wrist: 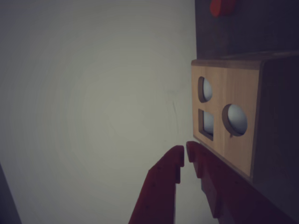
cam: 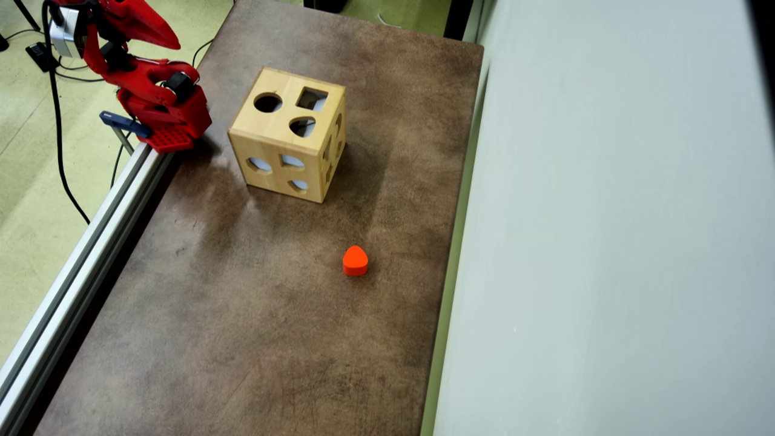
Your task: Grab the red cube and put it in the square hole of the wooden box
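The wooden box [cam: 275, 124] stands on the brown table near the arm's base, with its square hole [cam: 312, 98] in the top face beside a round cutout. The wrist view shows the wooden box [wrist: 238, 88] at right, with the square hole [wrist: 206, 124] below an oval cutout. My gripper [wrist: 185, 150] is shut with nothing between its red fingers, its tips just left of the box's lower corner. In the overhead view the gripper [cam: 174, 42] is folded back above the base at top left. The red cube is out of view.
An orange-red block with a rounded, heart-like outline [cam: 355, 260] lies on the table in front of the box; the wrist view shows the block [wrist: 222, 6] at the top edge. A pale wall [cam: 605, 242] bounds the table's right side and a metal rail [cam: 91, 242] its left.
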